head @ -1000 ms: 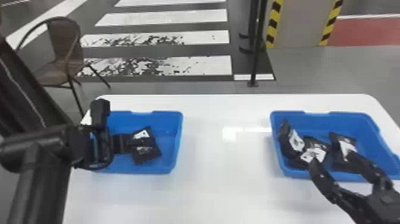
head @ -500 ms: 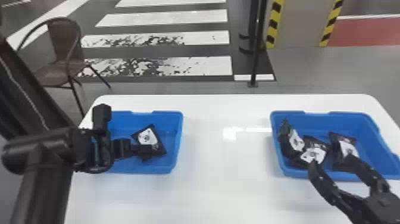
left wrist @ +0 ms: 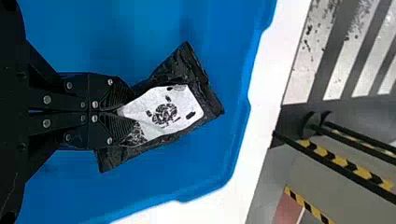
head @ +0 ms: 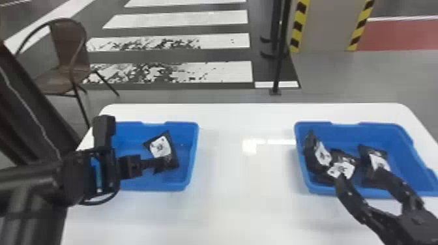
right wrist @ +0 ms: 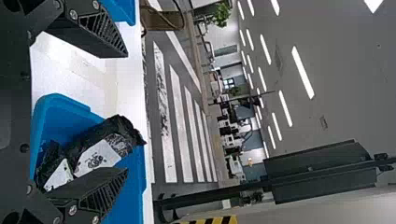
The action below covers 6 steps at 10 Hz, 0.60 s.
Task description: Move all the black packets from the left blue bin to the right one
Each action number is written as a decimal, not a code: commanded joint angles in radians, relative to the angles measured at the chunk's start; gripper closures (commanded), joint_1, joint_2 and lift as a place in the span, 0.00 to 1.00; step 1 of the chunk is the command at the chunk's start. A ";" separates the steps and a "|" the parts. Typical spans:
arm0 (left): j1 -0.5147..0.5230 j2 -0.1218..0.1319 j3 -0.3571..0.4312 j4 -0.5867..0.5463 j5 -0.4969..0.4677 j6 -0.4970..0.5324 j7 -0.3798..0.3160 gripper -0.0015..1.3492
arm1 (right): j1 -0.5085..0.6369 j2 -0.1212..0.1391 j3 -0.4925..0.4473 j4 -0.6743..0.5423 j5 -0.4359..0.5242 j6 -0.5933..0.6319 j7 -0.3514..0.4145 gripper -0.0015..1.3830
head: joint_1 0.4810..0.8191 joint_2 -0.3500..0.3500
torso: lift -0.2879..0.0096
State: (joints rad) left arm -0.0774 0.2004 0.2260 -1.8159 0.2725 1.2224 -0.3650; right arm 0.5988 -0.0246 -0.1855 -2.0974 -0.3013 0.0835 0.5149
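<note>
From my remote seat, I have the left gripper (head: 164,161) inside the left blue bin (head: 195,143), its fingertips pinched together on a black packet (head: 160,146) with a white label. In the left wrist view, the packet's free end spreads past the tips, blue floor showing between it and the bin's walls.

A broad stretch of white table (head: 247,195) separates the two bins, giving me width to cross, and a strip of it runs behind both. My right gripper (head: 361,176) reaches over the near rim of the right blue bin (head: 405,140), its fingers spread wide. Three black packets lie there: one (head: 321,153) along the left wall, another (head: 342,166) against it, the third (head: 376,159) nearer the middle. Open blue floor lies to their right.
</note>
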 commanded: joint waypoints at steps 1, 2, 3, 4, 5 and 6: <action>0.087 -0.009 0.003 -0.154 0.009 -0.003 -0.011 0.85 | -0.002 0.000 0.002 -0.007 -0.006 0.002 0.004 0.12 | 0.63 0.62 | 0.50; 0.136 -0.015 0.003 -0.232 0.007 -0.017 -0.028 0.85 | -0.010 -0.002 0.008 -0.015 -0.014 0.020 0.013 0.12 | 0.63 0.60 | 0.50; 0.175 -0.021 -0.007 -0.284 0.007 -0.057 -0.057 0.85 | -0.024 -0.009 0.028 -0.017 -0.032 0.054 0.028 0.12 | 0.63 0.60 | 0.50; 0.207 -0.029 -0.027 -0.316 0.007 -0.116 -0.088 0.85 | -0.047 -0.020 0.054 -0.017 -0.060 0.093 0.042 0.12 | 0.63 0.59 | 0.50; 0.229 -0.038 -0.045 -0.333 -0.001 -0.155 -0.114 0.85 | -0.071 -0.031 0.076 -0.019 -0.092 0.145 0.054 0.12 | 0.63 0.59 | 0.50; 0.247 -0.047 -0.068 -0.355 -0.019 -0.184 -0.131 0.85 | -0.098 -0.043 0.098 -0.032 -0.117 0.189 0.059 0.12 | 0.63 0.59 | 0.50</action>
State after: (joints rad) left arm 0.1575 0.1596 0.1726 -2.1577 0.2633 1.0600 -0.4941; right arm 0.5176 -0.0599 -0.1014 -2.1222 -0.4014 0.2437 0.5733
